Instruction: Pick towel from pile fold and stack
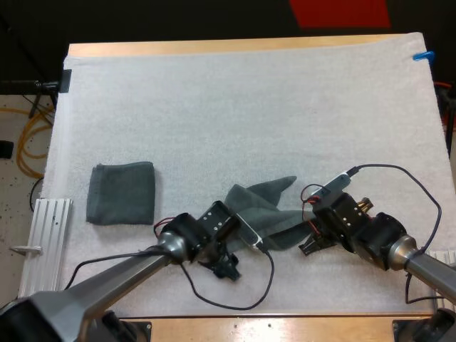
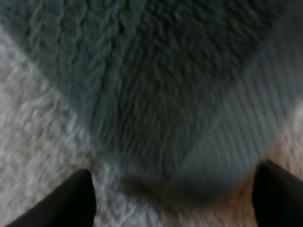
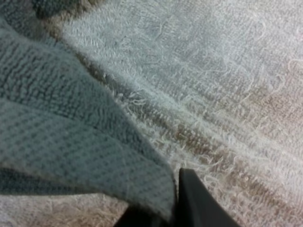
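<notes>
Grey-green towel point(image 1: 265, 206) runs 7-to-1; left fingers point(image 2: 78, 201) spread at its 7 o'clock corner, right fingers point(image 3: 199, 205) pinch its 4 o'clock edge.

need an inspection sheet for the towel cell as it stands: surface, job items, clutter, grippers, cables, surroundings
Surface: white mat lying flat on the wooden table.
Job's things: folded towel at the mat's left; crumpled towel near the front middle, between the two arms.
Clutter: nothing seen on the mat.
Grippers: left gripper open, fingers straddling a corner of the crumpled towel; right gripper shut on that towel's right edge.
Cables: yellow cable loose on the floor left of the table.
Surroundings: ribbed metal rail beside the table's left edge.
</notes>
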`<state>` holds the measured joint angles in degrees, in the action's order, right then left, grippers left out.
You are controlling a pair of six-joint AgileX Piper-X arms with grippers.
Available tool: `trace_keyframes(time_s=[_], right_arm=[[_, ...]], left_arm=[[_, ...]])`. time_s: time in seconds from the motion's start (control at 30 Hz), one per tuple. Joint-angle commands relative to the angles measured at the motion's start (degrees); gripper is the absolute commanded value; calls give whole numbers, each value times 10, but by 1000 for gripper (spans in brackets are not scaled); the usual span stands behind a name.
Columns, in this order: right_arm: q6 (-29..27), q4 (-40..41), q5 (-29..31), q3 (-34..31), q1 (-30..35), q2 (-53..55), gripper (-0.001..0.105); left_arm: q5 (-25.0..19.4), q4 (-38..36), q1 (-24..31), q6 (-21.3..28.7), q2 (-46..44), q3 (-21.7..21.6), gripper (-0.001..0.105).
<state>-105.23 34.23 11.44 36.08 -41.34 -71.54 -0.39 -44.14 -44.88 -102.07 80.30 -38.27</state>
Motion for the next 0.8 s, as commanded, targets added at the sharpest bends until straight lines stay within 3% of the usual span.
trace_keyframes(time_s=[0.0, 0.13, 0.3, 0.33, 0.43, 0.53, 0.67, 0.77], right_arm=[[2, 4, 3, -1, 0, 5, 1], [3, 4, 3, -1, 0, 5, 1], [4, 4, 3, -1, 0, 5, 1], [4, 4, 3, -1, 0, 5, 1], [4, 4, 4, 0, 0, 6, 1], [-20, 7, 44, 9, 0, 21, 1], [-88, 23, 130, 57, 0, 60, 1], [-116, 34, 154, 109, 0, 96, 1]], left_arm=[[-12, 16, -3, -12, 5, 0, 63], [-12, 28, -3, -18, 15, 0, 50], [-12, 15, -3, -19, 15, 0, 4], [-12, 15, -3, -18, 15, 0, 0], [-12, 4, -3, -18, 10, -5, 0], [-24, -65, -3, -18, -18, -36, 0], [-86, -143, -2, -12, -96, -116, 0], [-88, -168, 4, 0, -158, -191, 0]])
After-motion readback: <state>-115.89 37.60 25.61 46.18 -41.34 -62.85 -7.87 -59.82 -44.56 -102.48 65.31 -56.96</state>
